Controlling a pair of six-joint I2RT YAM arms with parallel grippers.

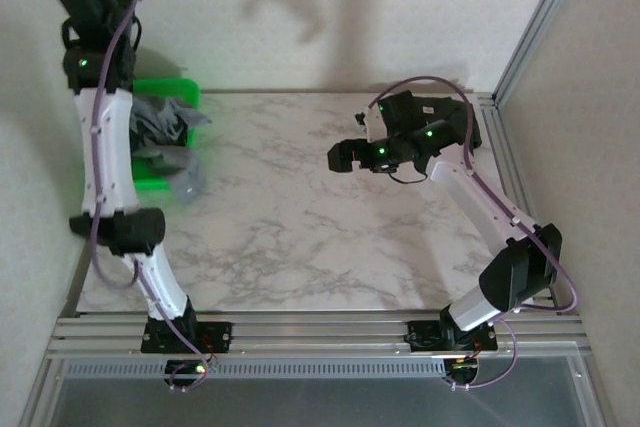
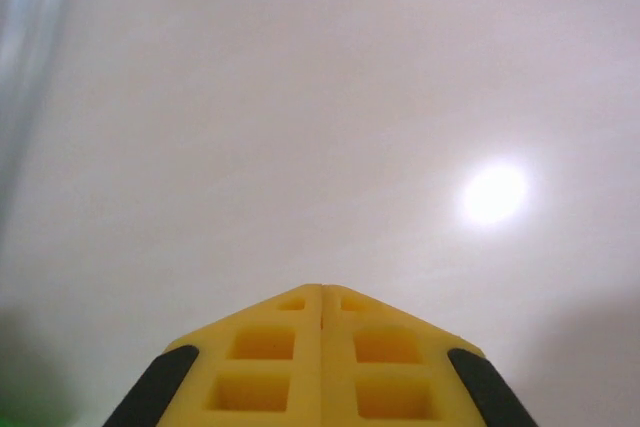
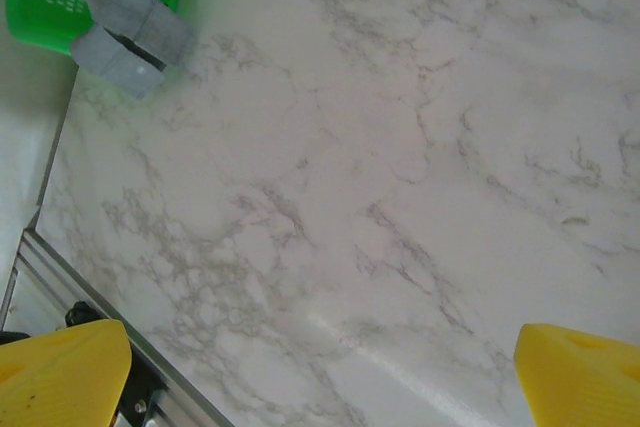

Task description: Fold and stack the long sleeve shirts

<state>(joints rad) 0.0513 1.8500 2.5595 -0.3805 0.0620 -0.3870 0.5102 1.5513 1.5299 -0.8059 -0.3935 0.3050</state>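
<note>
You are between shirts, by my reading: one dark shirt already lies folded at the table's far-right corner, and the next job is to get a shirt out onto the marble. Your left gripper (image 2: 322,292) hangs high above the far-left corner, facing bare wall, its yellow fingers pressed together with nothing between them. Below it the grey shirt (image 1: 165,125) lies as a crumpled heap in the green tray (image 1: 168,87) at the table's far-left edge. Darker folds in the heap may be another shirt, but you cannot tell. Bunched like this, the heap has no clear long axis. One loose end (image 1: 186,179), sleeve or tail, spills over the tray's right side onto the table (image 1: 300,237) and points toward the near edge. That end is probably your easiest hold: spread the left fingers, come down, and draw the cloth rightward onto open marble. Your right gripper (image 3: 322,347) hovers over the middle right of the table, fingers set wide apart, holding nothing.
</note>
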